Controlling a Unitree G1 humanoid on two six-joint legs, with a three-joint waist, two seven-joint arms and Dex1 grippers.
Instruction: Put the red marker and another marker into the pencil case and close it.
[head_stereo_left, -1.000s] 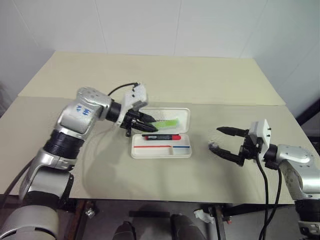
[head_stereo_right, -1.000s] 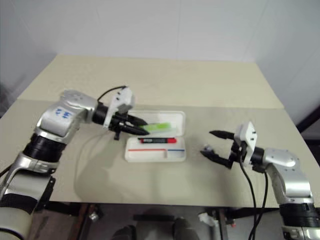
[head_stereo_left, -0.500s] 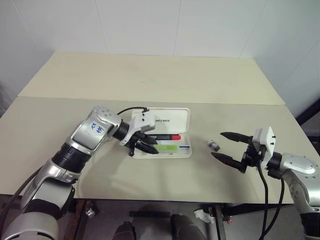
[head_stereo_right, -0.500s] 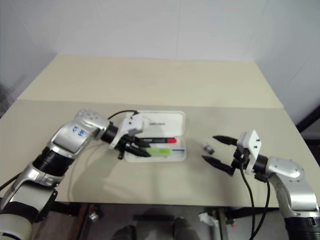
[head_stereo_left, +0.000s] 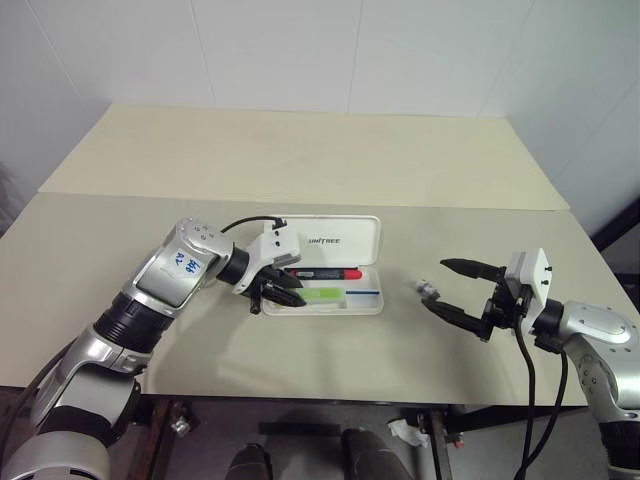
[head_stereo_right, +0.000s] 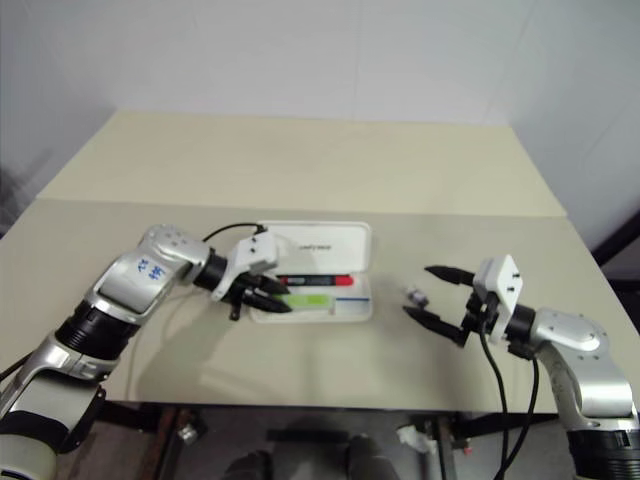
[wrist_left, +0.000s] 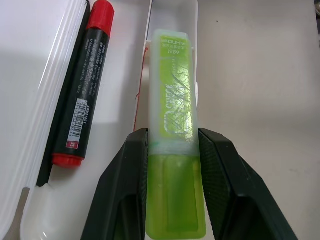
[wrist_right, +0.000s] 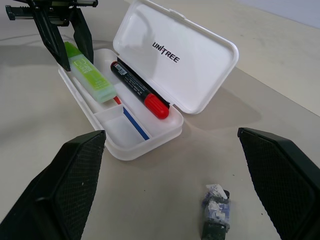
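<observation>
The red marker (wrist_right: 138, 90) is laid inside the open pencil case (head_stereo_left: 322, 268), along the back of the tray just below the hinge, its red cap toward the robot's right. Beside it, toward the front wall, the green highlighter (wrist_left: 174, 145) is held low in the tray, clamped between the 2 black fingers of the left gripper (wrist_left: 172, 165) at the seam where its paler translucent cap meets the solid green body. Whether it already rests on the tray floor cannot be told. The case is of smooth white hard plastic with rounded corners; its lid (wrist_right: 175, 55) stands propped open on the far side (a small dark logo is printed on it), and a red and a blue stripe run along the tray floor.

On the matte beige table (head_stereo_left: 300, 160), well to the right of the case, a small crumpled grey-and-white object (wrist_right: 215, 215) is seen. The right gripper (head_stereo_left: 452, 287) hovers just beside it, fingers spread wide and nothing held.
</observation>
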